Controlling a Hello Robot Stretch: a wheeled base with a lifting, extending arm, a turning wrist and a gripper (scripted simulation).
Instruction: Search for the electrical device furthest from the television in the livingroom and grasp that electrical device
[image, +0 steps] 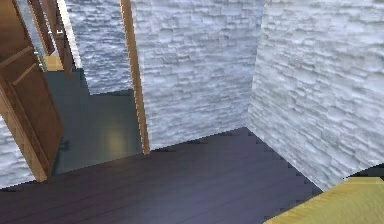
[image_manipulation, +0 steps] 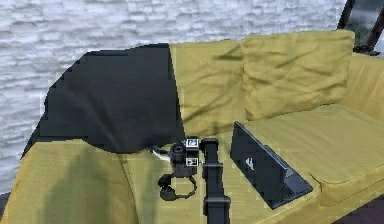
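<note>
- On the yellow sofa (image_manipulation: 330, 130), just right of the arm (image_manipulation: 213, 190), a dark open laptop (image_manipulation: 258, 158) stands on the seat.
- Left of the arm's 2 white marker squares, the jaws show against the seat, near the laptop; I cannot tell their state or whether they hold anything.
- A black blanket (image_manipulation: 115, 95) drapes the backrest.
- Ahead, a wooden door (image: 25, 95) stands open beside white brick walls (image: 195, 65).

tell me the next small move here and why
Probably back up a little: the fingers show left of the dark laptop on the yellow sofa in the arm side view, so they aren't lined up with it yet.
</note>
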